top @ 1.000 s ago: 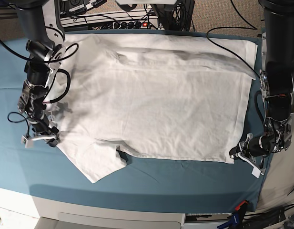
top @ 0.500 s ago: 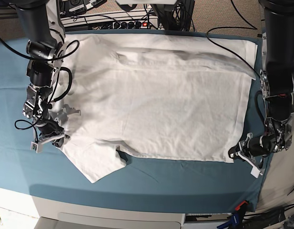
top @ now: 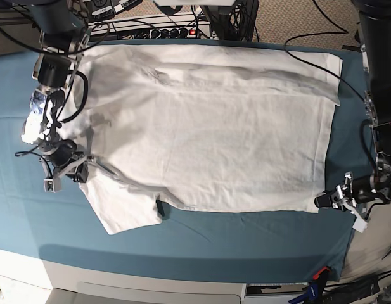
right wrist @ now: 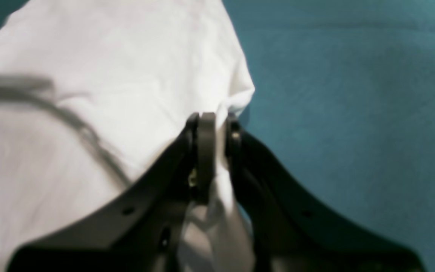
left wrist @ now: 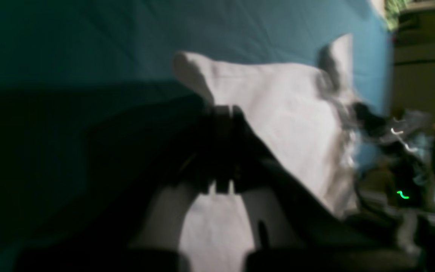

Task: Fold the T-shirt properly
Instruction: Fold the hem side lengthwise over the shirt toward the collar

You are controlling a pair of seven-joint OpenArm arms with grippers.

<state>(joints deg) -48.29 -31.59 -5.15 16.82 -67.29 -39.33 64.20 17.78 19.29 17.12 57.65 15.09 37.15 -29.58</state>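
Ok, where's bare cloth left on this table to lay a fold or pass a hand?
Free: the teal cloth strip along the near edge below the T-shirt, and the patch below the right hand. Crowded: the far edge, where the shirt reaches the cables, and the narrow margin by the left hand at the sleeve.

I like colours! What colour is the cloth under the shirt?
Teal cloth, plain. The base view shows it best.

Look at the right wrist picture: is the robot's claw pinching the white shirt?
Yes. The right gripper has its jaws closed on a bunched edge of the T-shirt, with white fabric squeezed between them.
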